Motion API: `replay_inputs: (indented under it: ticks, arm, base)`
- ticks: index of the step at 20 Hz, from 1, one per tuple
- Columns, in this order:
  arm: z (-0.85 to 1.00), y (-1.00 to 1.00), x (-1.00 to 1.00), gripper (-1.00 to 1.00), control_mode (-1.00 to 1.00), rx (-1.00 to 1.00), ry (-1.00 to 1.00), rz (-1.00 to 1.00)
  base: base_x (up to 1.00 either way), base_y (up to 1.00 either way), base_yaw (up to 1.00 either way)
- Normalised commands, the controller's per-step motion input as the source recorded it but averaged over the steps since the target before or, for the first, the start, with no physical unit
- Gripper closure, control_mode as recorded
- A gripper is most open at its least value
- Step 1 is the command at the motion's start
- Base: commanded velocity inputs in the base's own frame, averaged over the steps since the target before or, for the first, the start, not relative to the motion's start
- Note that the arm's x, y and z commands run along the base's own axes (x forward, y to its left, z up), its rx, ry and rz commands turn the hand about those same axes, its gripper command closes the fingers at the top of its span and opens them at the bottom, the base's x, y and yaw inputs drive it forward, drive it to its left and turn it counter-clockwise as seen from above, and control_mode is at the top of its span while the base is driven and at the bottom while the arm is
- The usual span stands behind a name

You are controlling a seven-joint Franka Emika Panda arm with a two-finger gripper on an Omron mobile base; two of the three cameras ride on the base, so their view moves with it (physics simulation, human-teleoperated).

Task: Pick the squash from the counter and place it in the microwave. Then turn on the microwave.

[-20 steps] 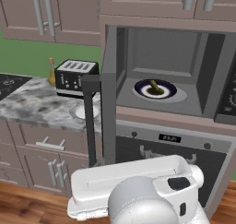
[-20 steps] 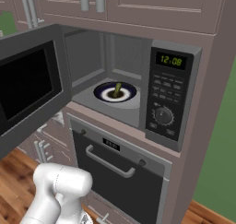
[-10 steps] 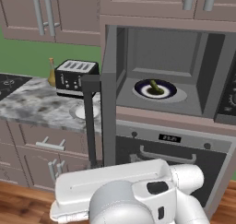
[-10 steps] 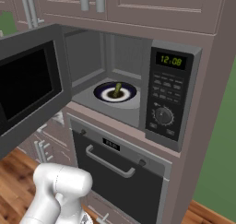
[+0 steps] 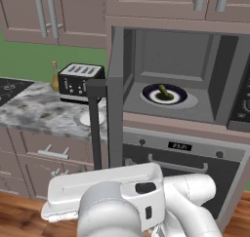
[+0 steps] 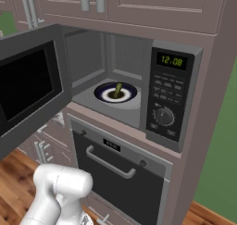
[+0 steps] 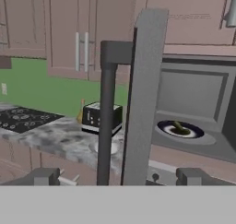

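Note:
The squash (image 5: 165,91) (image 6: 117,89) (image 7: 179,127) lies on a dark, white-centred plate (image 5: 149,95) (image 6: 101,93) inside the microwave (image 5: 171,55) (image 6: 169,99). The microwave's door (image 5: 115,109) (image 6: 28,85) (image 7: 143,98) stands swung wide open to the left. In the hand view my gripper (image 7: 119,177) is open and holds nothing. It sits low and well back, facing the door's edge and its vertical bar handle (image 7: 107,117). The counter (image 5: 39,111) (image 7: 55,138) lies to the left of the door.
A black toaster (image 5: 78,80) (image 7: 102,117), an amber bottle (image 5: 54,76) and a small white plate (image 5: 93,118) stand on the counter. A stove top (image 5: 10,89) lies at the far left. The oven (image 5: 180,153) (image 6: 120,168) sits below the microwave. Wall cabinets hang above.
My arm's white hand has swung to the left in the left base view. The squash, the plate and the open door have stayed put.

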Motion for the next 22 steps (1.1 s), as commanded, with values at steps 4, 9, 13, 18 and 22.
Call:
replay_inputs:
  ticks: [4,9,13,18,22]
  arm:
    - [-0.16,0.16,0.29,-1.0,-1.0,0.0,0.0,0.0]
    - [-0.17,0.15,0.2,-1.0,-1.0,0.0,-0.03,0.0]
    - [-0.14,0.21,0.26,-1.0,-1.0,0.0,-0.06,0.0]
    - [-0.1,0.14,0.23,-1.0,-1.0,0.0,-0.06,0.0]
    - [-0.06,0.06,0.25,-1.0,-1.0,0.0,-0.05,0.0]
  base:
    - [0.0,0.0,0.0]
    - [0.0,0.0,0.0]
    - [0.0,0.0,0.0]
    - [0.0,0.0,0.0]
    - [0.0,0.0,0.0]
